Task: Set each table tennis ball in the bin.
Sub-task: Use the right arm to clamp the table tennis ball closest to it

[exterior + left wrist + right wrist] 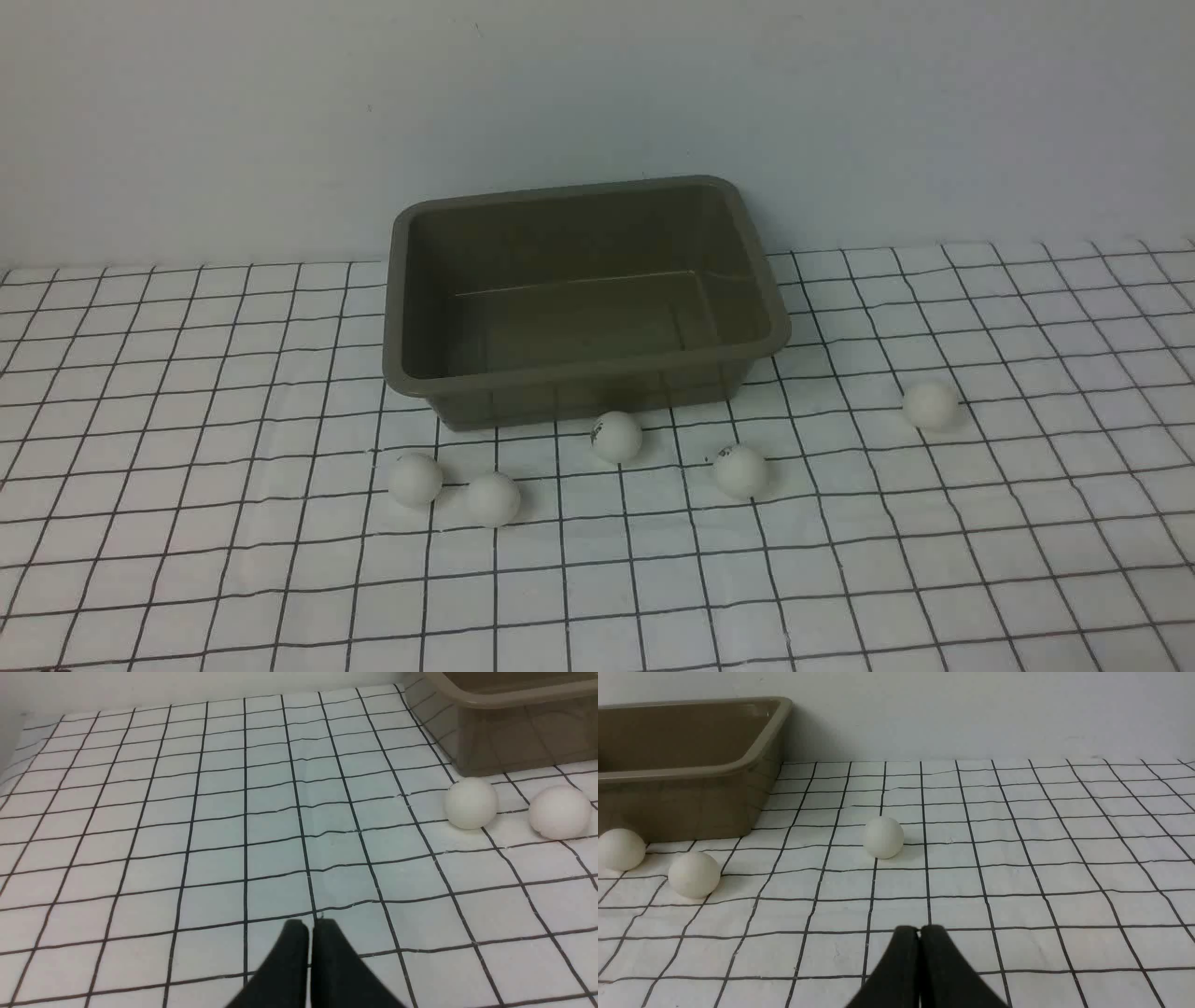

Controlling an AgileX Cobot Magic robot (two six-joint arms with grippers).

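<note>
The olive-grey bin stands empty near the back wall. Several white table tennis balls lie on the cloth in front of it: one at the left, one beside it, a marked one, another marked one, and one apart at the right. Neither arm shows in the front view. My left gripper is shut and empty over the cloth, with two balls and the bin ahead. My right gripper is shut and empty, a ball ahead of it.
A white cloth with a black grid covers the table up to a plain pale wall. In the right wrist view the bin stands beside two balls.
</note>
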